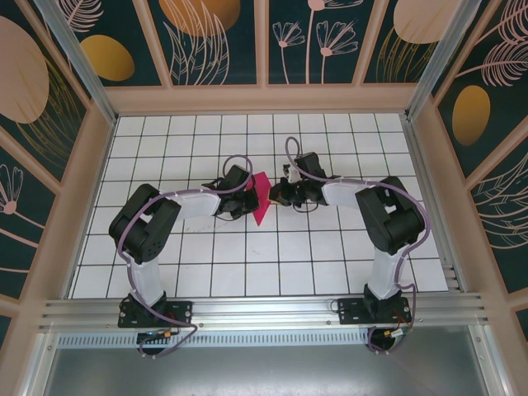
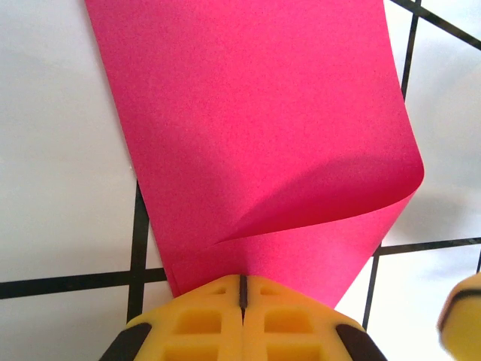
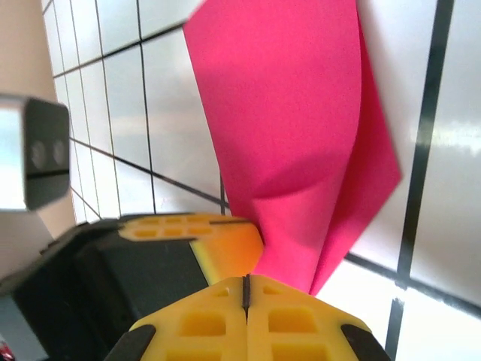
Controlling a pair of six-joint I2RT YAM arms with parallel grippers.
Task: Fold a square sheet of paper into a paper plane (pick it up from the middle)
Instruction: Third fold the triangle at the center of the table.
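Paper: my magenta-pink sheet of paper (image 1: 261, 198) lay mid-table on the white gridded table (image 1: 206, 256), between my two grippers. It was folded narrow and tapered to a point at its near end.
Paper, left wrist view: the sheet (image 2: 248, 128) was matte and even in colour. One flap on its right curled up off the lower layer and cast a soft shadow.
Paper, right wrist view: two layers of the sheet (image 3: 293, 128) met along a long crease and narrowed toward my fingertips.
Left gripper: my left gripper (image 1: 244, 200) (image 2: 243, 289) had its yellow fingers pressed together at the paper's edge.
Right gripper: my right gripper (image 1: 277, 195) (image 3: 246, 289) was likewise pressed together, its tips at the sheet's narrow end.
Hidden: the paper's edge ran under both sets of fingertips, so I could not tell whether either pair pinched it or merely pressed on it.
Cut off: the far end of the sheet left both wrist views.
Blurred: a yellow shape (image 2: 462, 320) at the left wrist view's lower right was too soft to identify.
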